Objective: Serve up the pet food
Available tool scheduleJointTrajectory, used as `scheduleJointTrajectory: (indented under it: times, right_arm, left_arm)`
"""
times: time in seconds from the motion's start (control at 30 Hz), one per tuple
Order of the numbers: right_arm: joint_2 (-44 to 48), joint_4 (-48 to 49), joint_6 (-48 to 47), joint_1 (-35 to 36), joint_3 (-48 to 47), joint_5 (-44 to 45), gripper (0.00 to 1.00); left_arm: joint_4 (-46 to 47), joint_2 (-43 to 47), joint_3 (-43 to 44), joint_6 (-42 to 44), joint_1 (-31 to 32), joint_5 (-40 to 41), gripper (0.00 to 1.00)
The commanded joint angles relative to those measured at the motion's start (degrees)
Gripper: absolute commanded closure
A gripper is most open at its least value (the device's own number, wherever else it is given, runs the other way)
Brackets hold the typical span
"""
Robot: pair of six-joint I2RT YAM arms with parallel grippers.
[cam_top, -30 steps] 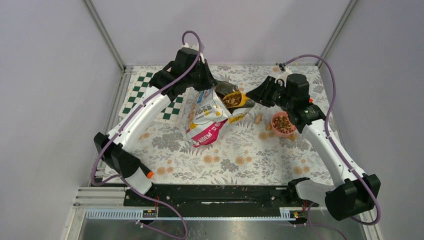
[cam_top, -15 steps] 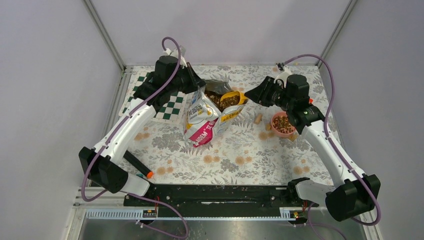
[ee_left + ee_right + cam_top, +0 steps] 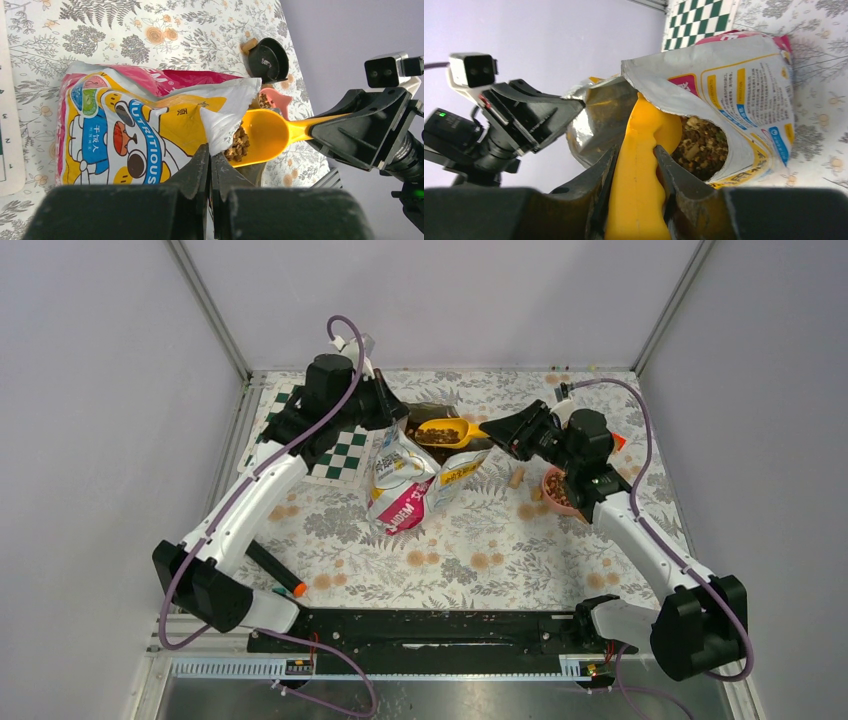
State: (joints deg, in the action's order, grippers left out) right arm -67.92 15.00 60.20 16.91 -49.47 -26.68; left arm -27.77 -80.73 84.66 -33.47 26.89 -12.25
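Pet food (image 3: 239, 146) is sitting heaped in the yellow scoop (image 3: 445, 430) at the mouth of the bag (image 3: 405, 485), with more lying loose inside. Over the last second the left gripper (image 3: 210, 162), pinching the bag's torn top edge, has been holding the bag open. The right gripper (image 3: 635, 154), clamping the scoop's handle, has been moving it inside the bag. A fresh load is looking ready, so carrying it to the pink bowl (image 3: 281, 101), already holding some kibble, is probably coming next.

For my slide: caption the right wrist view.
Right fingers clamp a yellow plastic scoop inside the open glossy white bag.
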Motion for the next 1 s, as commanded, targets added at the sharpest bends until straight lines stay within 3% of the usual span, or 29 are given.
scheduleJointTrajectory:
  times: [0.0,0.53,0.77,0.97]
  right_arm:
    - [3.0,14.1,10.0,0.1,2.2,0.1,1.00]
    - [11.9,22.6,16.4,-1.0,9.5,4.7,1.00]
    - [12.6,33.5,22.0,-1.1,13.9,11.7,1.00]
    - [10.3,37.1,23.5,-1.0,14.3,14.8,1.00]
  left_arm:
    - [3.2,6.7,-0.1,2.4,0.0,-2.8,1.00]
    - [4.6,11.3,-7.9,-0.8,-6.9,-5.1,1.00]
    - [4.5,11.8,-9.8,-1.5,-8.2,-8.8,1.00]
    - [3.3,13.2,-12.5,-0.6,-9.1,-9.8,1.00]
